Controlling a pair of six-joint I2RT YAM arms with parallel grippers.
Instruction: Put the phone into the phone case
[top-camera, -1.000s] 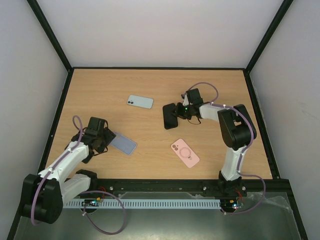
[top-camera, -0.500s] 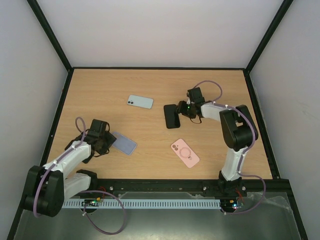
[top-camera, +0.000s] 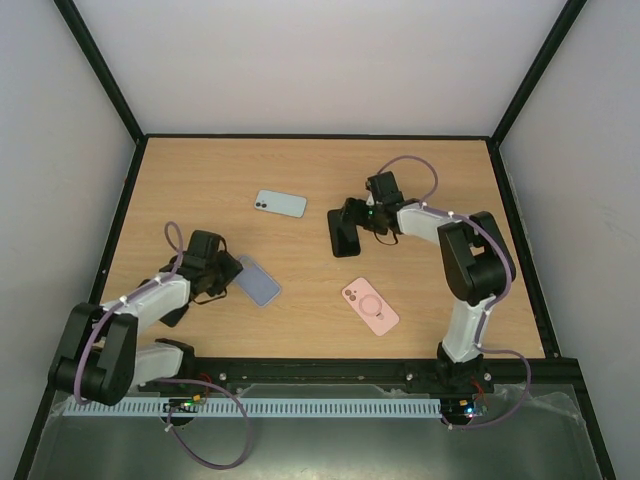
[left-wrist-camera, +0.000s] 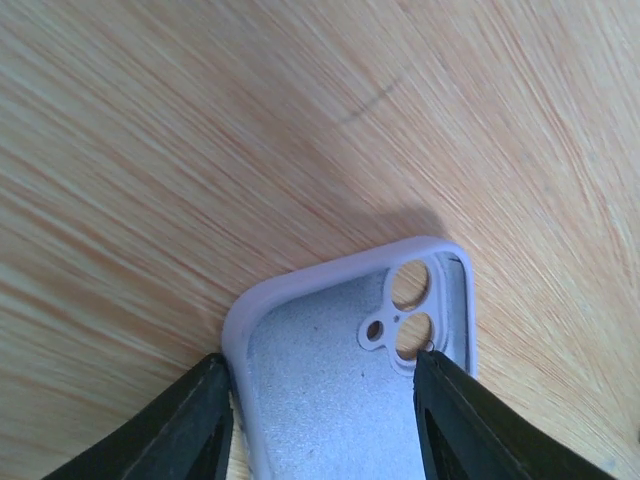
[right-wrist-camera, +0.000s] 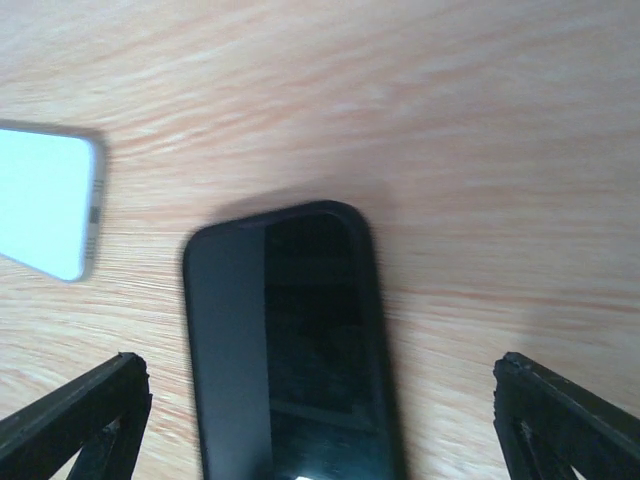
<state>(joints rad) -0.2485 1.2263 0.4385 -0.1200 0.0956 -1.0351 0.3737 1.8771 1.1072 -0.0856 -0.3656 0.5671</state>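
Observation:
A lavender phone case (top-camera: 258, 281) lies inner side up at the left front of the table, its camera cut-outs (left-wrist-camera: 410, 310) showing. My left gripper (top-camera: 232, 270) (left-wrist-camera: 323, 358) is half open at the case's camera end. One finger (left-wrist-camera: 205, 420) presses the outer rim and the other sits over the inside, short of the opposite wall. A black phone (top-camera: 345, 232) (right-wrist-camera: 300, 350) with a dark rim lies flat mid-table. My right gripper (top-camera: 362, 214) (right-wrist-camera: 320, 365) stands wide open over it, fingers well clear of both its sides. A light blue phone (top-camera: 279, 204) (right-wrist-camera: 45, 200) lies face down further back.
A pink phone case (top-camera: 370, 306) lies near the front, right of centre. Black frame rails (top-camera: 120, 230) bound the wooden table on the left, right and far sides.
My right gripper has opened wide and let go of the black phone. The left jaws have narrowed onto the lavender case, which has shifted right and turned a little.

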